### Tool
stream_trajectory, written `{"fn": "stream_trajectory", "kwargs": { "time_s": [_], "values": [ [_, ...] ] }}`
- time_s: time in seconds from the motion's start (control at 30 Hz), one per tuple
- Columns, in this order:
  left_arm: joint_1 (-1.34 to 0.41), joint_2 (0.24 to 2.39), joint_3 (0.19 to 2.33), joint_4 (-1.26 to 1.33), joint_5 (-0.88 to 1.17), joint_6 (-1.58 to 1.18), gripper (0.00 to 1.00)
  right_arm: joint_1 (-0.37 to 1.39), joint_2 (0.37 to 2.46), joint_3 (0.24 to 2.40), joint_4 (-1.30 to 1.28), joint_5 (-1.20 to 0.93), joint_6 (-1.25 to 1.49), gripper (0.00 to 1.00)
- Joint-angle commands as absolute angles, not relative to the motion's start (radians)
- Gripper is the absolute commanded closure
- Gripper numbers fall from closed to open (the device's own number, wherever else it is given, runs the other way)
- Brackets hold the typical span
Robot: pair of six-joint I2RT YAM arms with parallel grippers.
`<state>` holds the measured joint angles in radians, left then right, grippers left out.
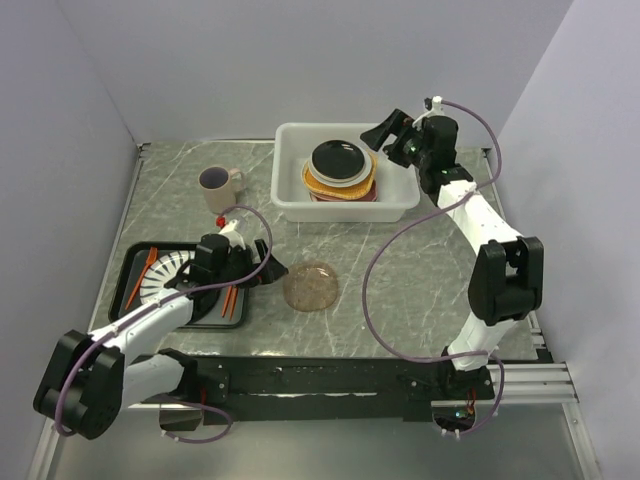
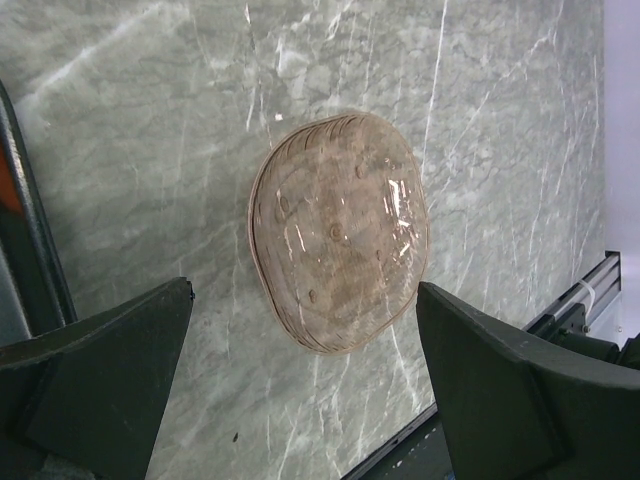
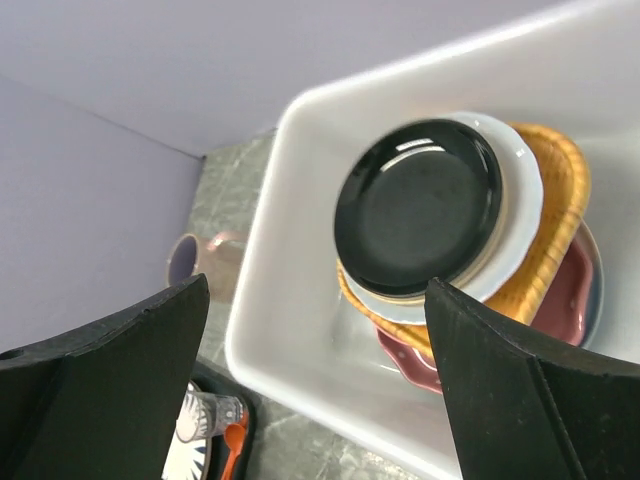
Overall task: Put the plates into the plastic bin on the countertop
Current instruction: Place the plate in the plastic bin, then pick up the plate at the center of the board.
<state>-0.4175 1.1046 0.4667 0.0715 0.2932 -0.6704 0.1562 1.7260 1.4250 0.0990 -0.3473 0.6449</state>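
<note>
The white plastic bin stands at the back of the countertop. It holds a stack of plates: a dark plate on top, then a white plate, an orange squarish one and a pink one. My right gripper hovers open and empty above the bin's right end; in the right wrist view its jaws stand wide apart. A small translucent tan plate lies flat on the countertop. My left gripper is open and empty just left of it; the left wrist view shows the tan plate ahead between the jaws.
A flat black tray at the left holds a white-and-blue plate, orange utensils and a clear glass. A mug stands left of the bin. Walls close in the back and sides.
</note>
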Motion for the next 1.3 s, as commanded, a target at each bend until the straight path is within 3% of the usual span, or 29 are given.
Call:
{"fn": "stream_trajectory", "kwargs": {
  "time_s": [0.0,0.27,0.47,0.9,0.93,0.97,1.07,1.27],
  "values": [
    [-0.417,1.141,0.463,0.158,0.336,-0.683,0.01,0.150,1.666,1.390,0.149,-0.344,0.630,0.05],
    [-0.433,1.259,0.439,0.301,0.396,-0.719,0.01,0.152,1.559,1.287,0.156,-0.373,0.632,0.05],
    [-0.448,1.344,0.440,0.354,0.393,-0.745,0.07,0.155,1.438,1.134,0.195,-0.402,0.649,0.05],
    [-0.492,1.572,0.471,0.448,0.388,-0.802,0.56,0.160,1.198,0.895,0.196,-0.410,0.661,0.05],
    [-0.492,1.583,0.474,0.449,0.388,-0.802,0.62,0.160,1.178,0.885,0.195,-0.408,0.663,0.05],
    [-0.492,1.597,0.476,0.451,0.393,-0.802,0.78,0.161,1.169,0.874,0.193,-0.410,0.660,0.05],
    [-0.492,1.597,0.474,0.457,0.399,-0.807,0.99,0.161,1.146,0.845,0.186,-0.405,0.652,0.04],
    [-0.492,1.522,0.477,0.396,0.350,-0.795,0.99,0.160,1.135,0.825,0.181,-0.405,0.641,0.04]
  ]
}}
